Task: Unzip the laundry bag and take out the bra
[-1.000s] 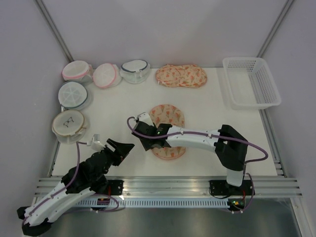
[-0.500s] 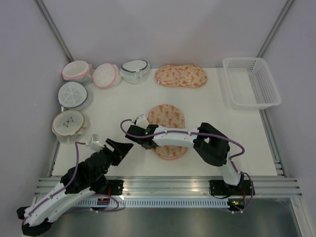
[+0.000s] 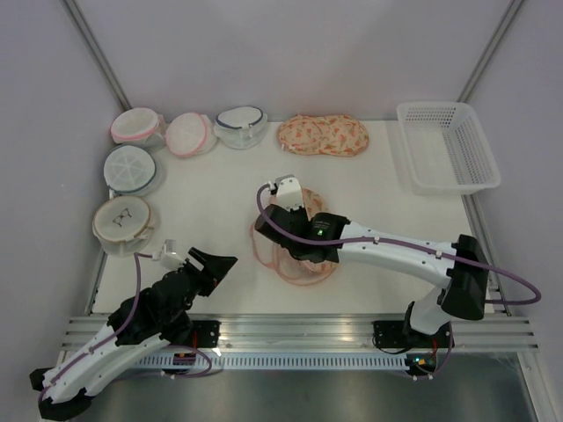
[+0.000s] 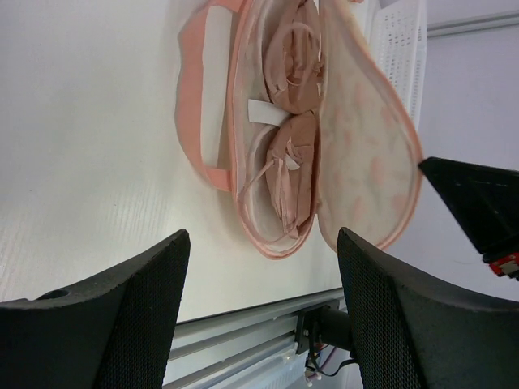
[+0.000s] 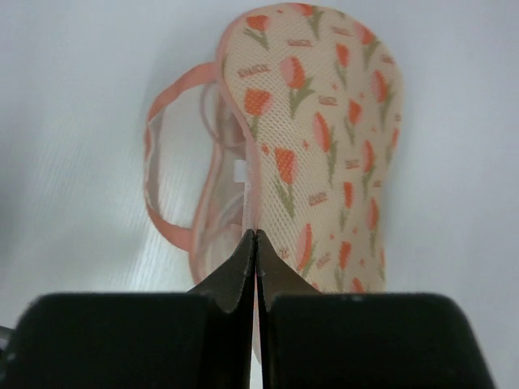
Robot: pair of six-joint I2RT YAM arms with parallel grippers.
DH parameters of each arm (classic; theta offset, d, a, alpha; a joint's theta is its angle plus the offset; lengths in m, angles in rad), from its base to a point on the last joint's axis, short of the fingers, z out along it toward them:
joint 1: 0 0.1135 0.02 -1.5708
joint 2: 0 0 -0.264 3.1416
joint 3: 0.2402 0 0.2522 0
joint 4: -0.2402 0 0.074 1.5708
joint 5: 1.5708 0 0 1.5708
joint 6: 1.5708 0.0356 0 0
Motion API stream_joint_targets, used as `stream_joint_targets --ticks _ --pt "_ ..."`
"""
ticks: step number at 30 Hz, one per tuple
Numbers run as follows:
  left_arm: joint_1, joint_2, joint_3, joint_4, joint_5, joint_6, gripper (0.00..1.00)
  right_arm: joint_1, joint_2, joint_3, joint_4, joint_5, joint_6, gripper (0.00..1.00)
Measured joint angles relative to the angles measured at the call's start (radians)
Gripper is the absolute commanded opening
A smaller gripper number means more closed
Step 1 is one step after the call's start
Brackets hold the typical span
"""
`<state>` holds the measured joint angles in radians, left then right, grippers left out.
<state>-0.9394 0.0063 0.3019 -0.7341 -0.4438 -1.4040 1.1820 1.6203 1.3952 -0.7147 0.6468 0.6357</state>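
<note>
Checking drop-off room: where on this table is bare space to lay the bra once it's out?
The widest bare table lies between the open laundry bag and the white basket. A smaller patch sits between the bag and the round mesh bags. Crowded: the left edge and the back row.

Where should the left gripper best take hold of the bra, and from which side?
Probably pinch the bra at its bunched middle, coming from the open left side: the right gripper holds up the lid of the laundry bag, leaving the cups exposed there.
</note>
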Motion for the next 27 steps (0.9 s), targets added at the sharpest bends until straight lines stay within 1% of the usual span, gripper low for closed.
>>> stream_joint_targets --ticks 3,5,11,14,15,16,17,18,19,21,23,25,27 --pt "0.0 0.0 0.0 -0.006 0.0 0.0 0.78 -0.015 -0.061 -0.01 -0.072 0.094 0.055 0.0" --pt "0.0 0.0 0.0 -0.01 0.0 0.0 0.78 -0.047 -0.09 -0.037 -0.155 0.177 0.12 0.0" --pt "0.0 0.0 0.0 -0.026 0.0 0.0 0.78 -0.194 -0.152 -0.124 -0.46 0.386 0.415 0.0" --pt "0.0 0.0 0.0 -0.03 0.001 0.0 0.78 -0.205 -0.204 -0.137 -0.543 0.45 0.547 0.01" --pt "0.0 0.0 0.0 -0.031 0.001 0.0 0.78 -0.209 -0.22 -0.138 -0.56 0.463 0.576 0.02" --pt "0.0 0.0 0.0 -0.033 0.001 0.0 0.78 -0.214 -0.233 -0.139 -0.573 0.478 0.597 0.15" --pt "0.0 0.0 0.0 -0.035 0.001 0.0 0.78 -0.225 -0.243 -0.139 -0.581 0.486 0.618 0.25" --pt "0.0 0.0 0.0 -0.037 0.001 0.0 0.77 -0.24 -0.25 -0.142 -0.588 0.493 0.633 0.39" --pt "0.0 0.0 0.0 -0.038 0.001 0.0 0.77 -0.252 -0.255 -0.144 -0.591 0.499 0.64 0.61" --pt "0.0 0.0 0.003 -0.043 0.001 0.0 0.77 -0.273 -0.265 -0.147 -0.605 0.507 0.656 0.65" --pt "0.0 0.0 0.011 -0.047 0.001 0.0 0.77 -0.276 -0.283 -0.15 -0.61 0.506 0.635 0.66" --pt "0.0 0.0 0.016 -0.048 0.001 0.0 0.77 -0.276 -0.315 -0.166 -0.57 0.486 0.571 0.66" --pt "0.0 0.0 0.017 -0.05 0.001 -0.001 0.78 -0.276 -0.363 -0.207 -0.47 0.42 0.436 0.66"
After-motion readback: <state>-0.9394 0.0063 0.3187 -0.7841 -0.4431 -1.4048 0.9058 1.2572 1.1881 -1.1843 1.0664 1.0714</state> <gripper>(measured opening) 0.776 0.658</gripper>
